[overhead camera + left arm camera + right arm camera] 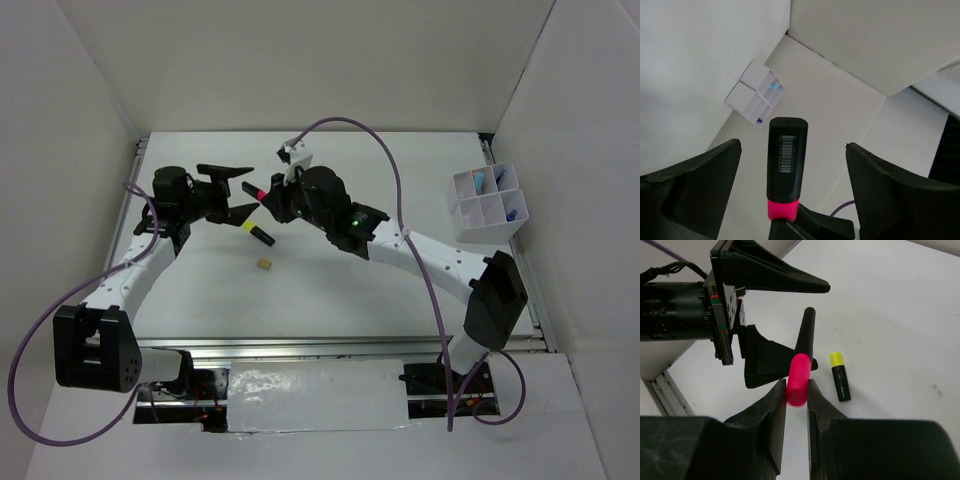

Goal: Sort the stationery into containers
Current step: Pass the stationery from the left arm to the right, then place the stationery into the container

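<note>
The pink highlighter (260, 191) is held above the table between both arms. My right gripper (797, 390) is shut on its pink cap (798, 380). The black barcoded body (786, 160) points into my left gripper (792, 145), whose jaws stand wide open on either side without touching it. On the table below lie a yellow highlighter (839, 376) (258, 233) and a tan eraser (264, 264). The white organiser tray (462, 205) stands at the far right, with blue items in its back and right compartments.
White walls close in the table on the left, back and right. The right arm stretches diagonally across the middle of the table. Its purple cable (390, 170) loops above it. The tray (746, 99) shows far off in the left wrist view.
</note>
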`<state>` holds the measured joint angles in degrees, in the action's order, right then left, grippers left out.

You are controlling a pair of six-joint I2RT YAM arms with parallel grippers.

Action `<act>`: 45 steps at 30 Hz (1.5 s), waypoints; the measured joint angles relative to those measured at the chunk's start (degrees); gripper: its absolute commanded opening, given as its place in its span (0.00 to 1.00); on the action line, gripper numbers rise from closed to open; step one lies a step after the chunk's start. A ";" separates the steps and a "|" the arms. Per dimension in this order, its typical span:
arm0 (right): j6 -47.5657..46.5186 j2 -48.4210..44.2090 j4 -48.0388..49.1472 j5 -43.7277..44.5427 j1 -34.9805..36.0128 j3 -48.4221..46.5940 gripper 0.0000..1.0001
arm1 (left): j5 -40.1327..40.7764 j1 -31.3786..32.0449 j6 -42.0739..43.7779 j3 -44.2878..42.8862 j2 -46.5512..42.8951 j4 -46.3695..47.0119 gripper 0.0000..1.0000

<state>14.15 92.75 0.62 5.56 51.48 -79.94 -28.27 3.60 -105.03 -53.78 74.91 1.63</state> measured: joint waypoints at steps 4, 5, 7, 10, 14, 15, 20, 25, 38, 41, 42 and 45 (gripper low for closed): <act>-1.07 -0.81 -1.55 -2.23 -1.18 0.04 0.00 | -0.42 -1.90 4.55 -0.04 0.00 -0.15 0.99; -1.46 -1.66 -2.56 -3.15 -2.08 0.17 0.00 | -0.39 -3.10 6.82 -0.24 0.00 -0.90 0.99; -3.06 -4.22 -5.55 -5.40 -4.94 0.33 0.00 | 0.00 -5.81 12.63 -1.53 0.22 -3.69 0.99; -7.80 -9.25 -14.21 -8.22 -12.98 -0.98 0.00 | 1.95 -8.37 25.49 -7.93 2.54 -9.46 0.99; -16.04 -13.51 -28.06 -10.36 -26.73 -5.73 0.00 | 5.62 -6.67 41.94 -15.32 3.98 -13.57 0.99; -18.43 -14.19 -32.09 -11.21 -31.04 -6.91 0.00 | 6.75 -5.42 45.48 -16.65 3.98 -14.47 0.99; -29.64 -14.99 -48.37 -13.77 -50.21 -9.42 0.00 | 13.73 2.21 59.45 -19.58 4.09 -16.31 0.99; -38.18 -10.29 -59.14 -12.70 -65.90 -13.40 0.00 | 15.28 5.11 67.76 -20.85 6.82 -18.60 0.99; -41.48 15.80 -71.97 -11.39 -74.47 -38.66 0.00 | 12.59 4.98 79.54 -24.15 10.29 -21.07 0.99; -41.46 16.55 -72.67 -10.97 -73.37 -38.53 0.00 | 9.73 3.52 80.54 -24.15 10.56 -21.09 0.99; -41.44 16.59 -72.67 -10.80 -72.85 -38.47 0.00 | 8.90 3.13 80.85 -24.15 10.67 -21.07 0.99; -41.05 16.59 -72.37 -10.29 -71.71 -37.70 0.00 | 6.91 1.99 81.20 -24.15 11.02 -20.96 0.99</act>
<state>-26.89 109.34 -71.75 -4.73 -20.23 -117.64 -21.37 5.58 -23.83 -77.93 85.93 -19.33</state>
